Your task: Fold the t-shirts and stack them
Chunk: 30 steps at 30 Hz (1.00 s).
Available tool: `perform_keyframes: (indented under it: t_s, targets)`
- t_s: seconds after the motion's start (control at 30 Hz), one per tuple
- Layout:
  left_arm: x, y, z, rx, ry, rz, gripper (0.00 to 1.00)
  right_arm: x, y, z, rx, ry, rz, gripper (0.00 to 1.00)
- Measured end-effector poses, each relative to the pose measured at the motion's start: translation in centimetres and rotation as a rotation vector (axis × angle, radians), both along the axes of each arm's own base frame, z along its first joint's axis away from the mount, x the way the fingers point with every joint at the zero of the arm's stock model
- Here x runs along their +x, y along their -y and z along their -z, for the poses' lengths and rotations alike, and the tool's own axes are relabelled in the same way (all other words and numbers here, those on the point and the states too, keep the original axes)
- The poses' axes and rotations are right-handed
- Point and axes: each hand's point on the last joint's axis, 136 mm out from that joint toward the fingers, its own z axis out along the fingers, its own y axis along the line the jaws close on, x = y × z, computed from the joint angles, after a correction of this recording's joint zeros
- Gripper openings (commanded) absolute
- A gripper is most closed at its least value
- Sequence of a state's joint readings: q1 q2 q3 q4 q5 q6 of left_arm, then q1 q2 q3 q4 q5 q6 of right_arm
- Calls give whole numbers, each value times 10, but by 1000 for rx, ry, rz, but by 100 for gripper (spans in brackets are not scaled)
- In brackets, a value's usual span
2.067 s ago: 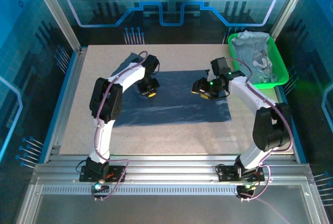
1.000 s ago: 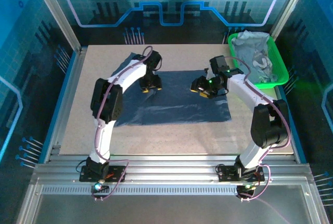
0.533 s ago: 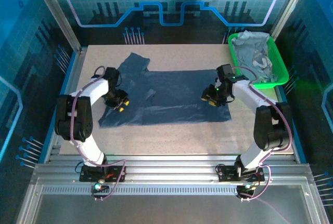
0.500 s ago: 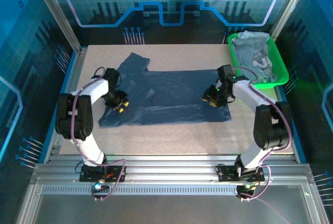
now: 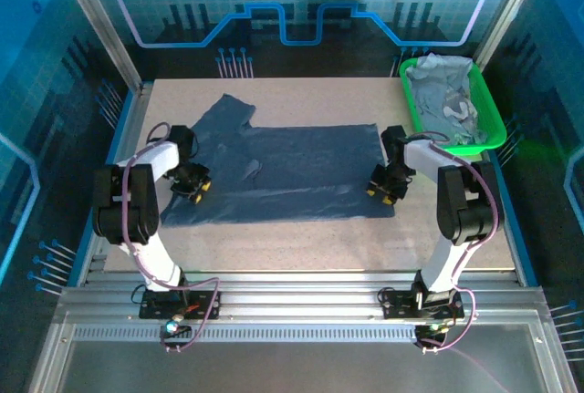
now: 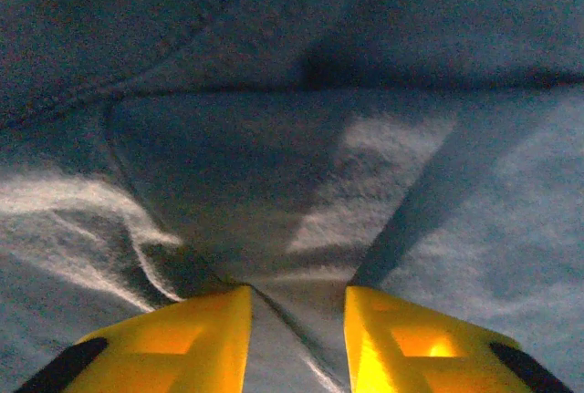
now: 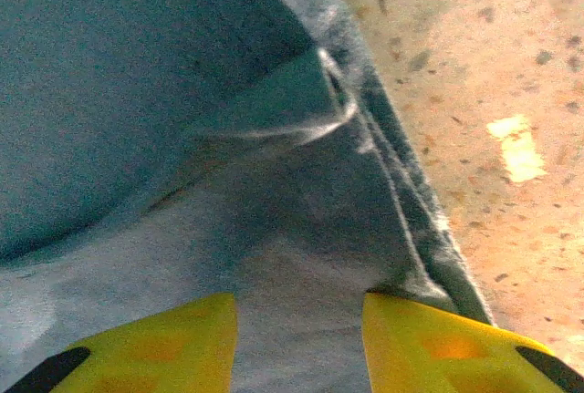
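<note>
On the table's [image 5: 301, 243] near half, left gripper [image 5: 192, 185] stood over the dark t-shirt [image 5: 292, 170] near its left edge, its yellow fingers [image 6: 205, 325] part open. Right gripper [image 5: 383, 191] likewise stood part open by the right hem. A second earlier both worked near the garment's middle. Since then they had swung outward, and the shirt lay wider and flatter, sleeve [image 5: 226, 110] out at far left. Judged: spreading nearly done, folding not begun. Far right, paler t-shirts [image 5: 443, 92] sat heaped in the green tray [image 5: 497, 130]. No brand, label or readable writing on cloth or tray.
</note>
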<state>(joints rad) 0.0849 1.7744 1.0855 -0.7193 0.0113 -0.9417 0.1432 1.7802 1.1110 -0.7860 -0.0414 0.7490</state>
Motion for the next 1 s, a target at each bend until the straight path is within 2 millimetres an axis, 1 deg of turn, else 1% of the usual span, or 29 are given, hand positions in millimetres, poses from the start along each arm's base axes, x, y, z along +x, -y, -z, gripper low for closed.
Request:
perform_keyframes:
  t_s: [0.1,0.2,0.27,0.3,0.37,0.43,0.53,0.6,0.7,0.87,0.93,1.0]
  targets:
    - [5,9,-14,10,28,33,36,-1,-3,-11,-35,30,-30,42]
    - [20,21,-35,8,99,68,32,5,-16,-28,-29,93,-68,41]
    - [32,26,-44,-5,130,80,31,13,-24,-34,-14,120,-84,40]
    - [37,27,-44,-11,136,81,31,16,-27,-34,-8,122,-89,39]
    - [44,28,-38,-18,123,86,30,20,-31,-27,-5,102,-85,39]
    - [45,30,-23,-27,84,93,29,19,-32,-13,-6,55,-78,39]
    - [36,35,-2,-33,19,116,29,6,-28,9,-24,-44,-61,39]
    - [27,40,6,-34,-10,133,29,3,-24,8,-28,-63,-41,39]
    - [18,52,6,-33,-1,167,30,-8,-12,9,-49,-108,-11,40]
    - [-9,73,6,-36,-6,216,30,-37,13,8,-68,-182,50,41]
    - [-21,76,6,-35,-11,220,30,-49,18,7,-71,-208,69,41]
    - [-37,77,7,-36,-27,212,30,-63,20,7,-74,-232,79,42]
